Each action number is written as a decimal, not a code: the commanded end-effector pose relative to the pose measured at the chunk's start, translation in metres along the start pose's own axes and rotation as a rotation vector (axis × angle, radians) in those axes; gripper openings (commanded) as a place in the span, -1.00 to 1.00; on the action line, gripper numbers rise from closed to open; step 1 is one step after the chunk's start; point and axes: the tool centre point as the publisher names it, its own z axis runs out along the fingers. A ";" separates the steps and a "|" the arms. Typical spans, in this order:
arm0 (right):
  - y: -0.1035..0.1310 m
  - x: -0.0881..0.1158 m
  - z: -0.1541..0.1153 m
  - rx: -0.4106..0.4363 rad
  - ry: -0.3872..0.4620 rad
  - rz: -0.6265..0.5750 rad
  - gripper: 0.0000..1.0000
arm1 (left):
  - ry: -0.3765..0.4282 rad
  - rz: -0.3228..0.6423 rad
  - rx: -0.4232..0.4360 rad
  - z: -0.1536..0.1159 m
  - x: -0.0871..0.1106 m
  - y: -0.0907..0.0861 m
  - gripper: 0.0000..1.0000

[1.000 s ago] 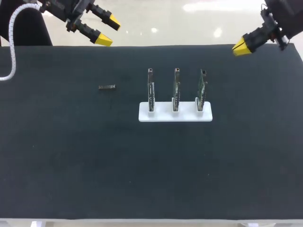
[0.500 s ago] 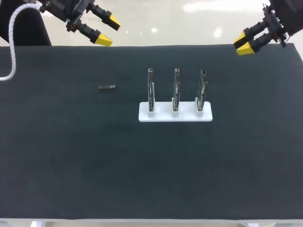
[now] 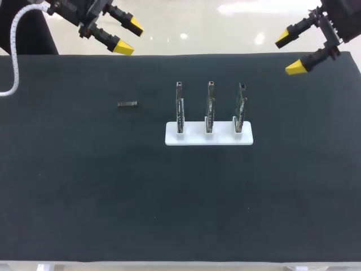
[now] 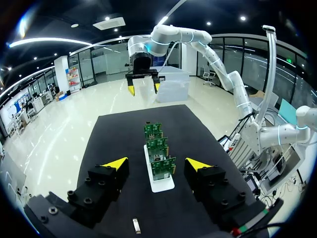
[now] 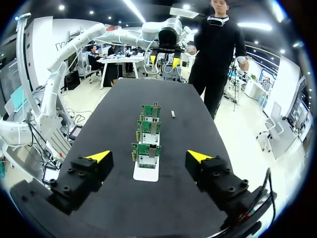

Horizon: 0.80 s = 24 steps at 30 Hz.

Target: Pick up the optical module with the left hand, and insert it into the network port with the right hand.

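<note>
Optical module [image 3: 127,104] lies flat on the black mat [image 3: 84,197], well apart from the white holder [image 3: 208,139], off the holder's end on my left arm's side. Nothing touches it. The holder carries three upright circuit boards [image 3: 210,106] in a row; their ports are too small to make out. Left gripper [image 3: 128,36] hangs past the mat's far edge, behind the holder's line and on the module's side of it, fingers spread wide and empty. Right gripper [image 3: 290,53] hangs off the holder's other end, also far back, fingers apart and empty. Step in hand, as I judge it: the left pickup, not yet begun. To do it well I should come down right over the module and turn my wrist so the fingers straddle its narrow width, not its length. I should pinch toward one end, leaving the other end free for the right gripper. It sits low, so tips must go nearly to the mat. An off-centre close would likely just shove it sideways.
</note>
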 end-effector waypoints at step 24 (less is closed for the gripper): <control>0.000 0.000 0.000 0.000 -0.001 0.000 1.00 | 0.635 -0.185 -0.181 0.009 0.132 0.063 1.00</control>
